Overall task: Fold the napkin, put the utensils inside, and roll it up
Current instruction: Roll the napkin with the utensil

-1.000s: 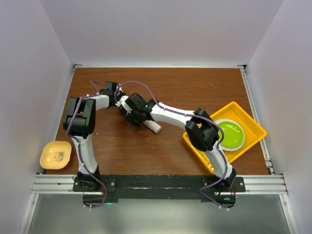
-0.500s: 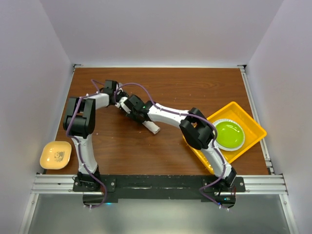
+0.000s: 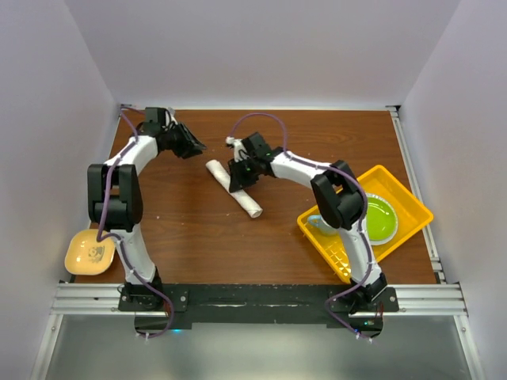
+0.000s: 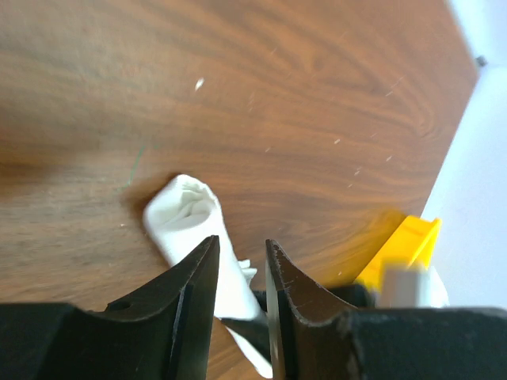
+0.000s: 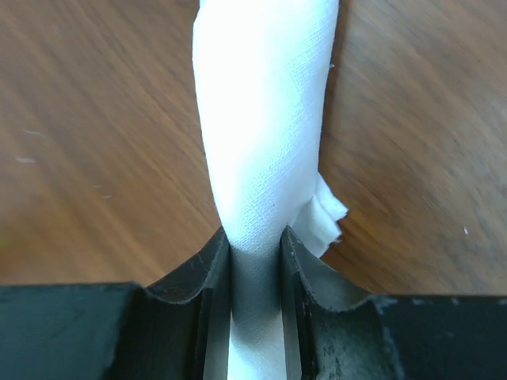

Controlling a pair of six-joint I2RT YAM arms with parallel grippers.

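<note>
Napkin (image 3: 247, 203) lies as a tight white roll on the table (image 3: 317, 142), well apart from the yellow tray (image 3: 413, 207). Right end effector (image 5: 255, 241) is clamped across the roll, jaws drawn close on the cloth. Left end effector (image 4: 240, 253) hangs near the far left corner, jaws narrowly apart, holding nothing. We see no knife and judge it wrapped inside, unconfirmed. Folding and rolling look done; we reckon some handling of the roll remains.
</note>
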